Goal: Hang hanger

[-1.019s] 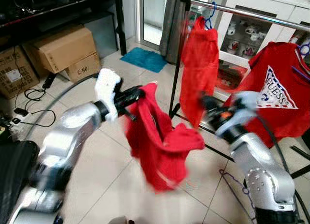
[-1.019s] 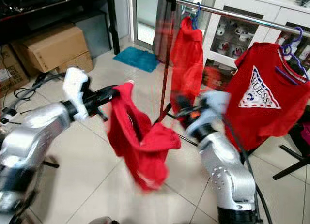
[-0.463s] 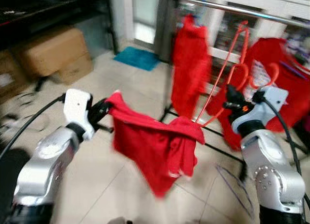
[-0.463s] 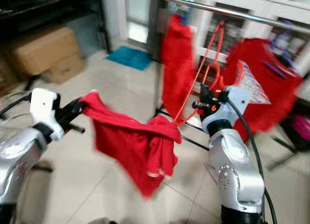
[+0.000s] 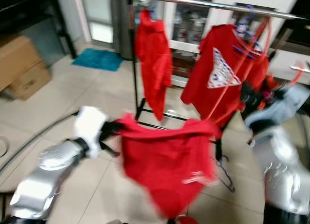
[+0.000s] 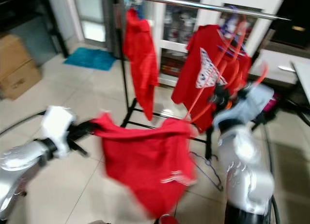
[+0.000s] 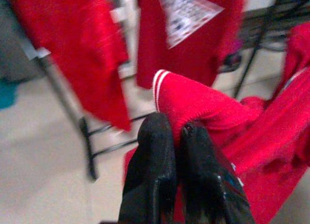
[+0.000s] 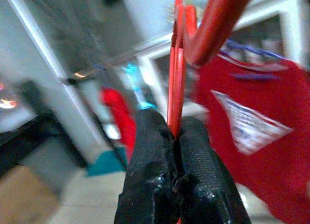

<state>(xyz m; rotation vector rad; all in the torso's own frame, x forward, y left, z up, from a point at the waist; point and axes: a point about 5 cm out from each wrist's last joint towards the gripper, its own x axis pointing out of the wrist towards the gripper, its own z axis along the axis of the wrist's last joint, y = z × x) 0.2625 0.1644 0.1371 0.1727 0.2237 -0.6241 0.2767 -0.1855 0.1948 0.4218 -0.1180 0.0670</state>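
1. We hold the red hanger (image 8: 176,64) in our right gripper (image 8: 175,137): its two black fingers (image 8: 150,151) are pressed together on the thin red wire, which runs up out from between the fingertips to the thick hook above them.
2. In the head views the hanger's wire slants from the right gripper (image 5: 249,96) down to the shoulder of the red shirt (image 5: 167,161) and up toward the metal rail (image 5: 213,2) of the clothes rack; the views are blurred, so we cannot tell whether the hook touches the rail.
3. Our left gripper (image 7: 169,132) has its fingers (image 7: 155,156) closed together, pinching a fold of the red shirt; a sleeve cuff with two white stripes sticks out just past the fingertips.
4. The shirt hangs stretched between the two grippers, above the tiled floor (image 5: 58,98), in front of the rack.
5. On the rail hang a plain red garment (image 5: 154,54) and a red T-shirt with a white triangle print (image 5: 220,71), the second just behind our right gripper.
6. A cardboard box (image 5: 19,64) and a teal mat (image 5: 99,59) lie on the floor to our left.
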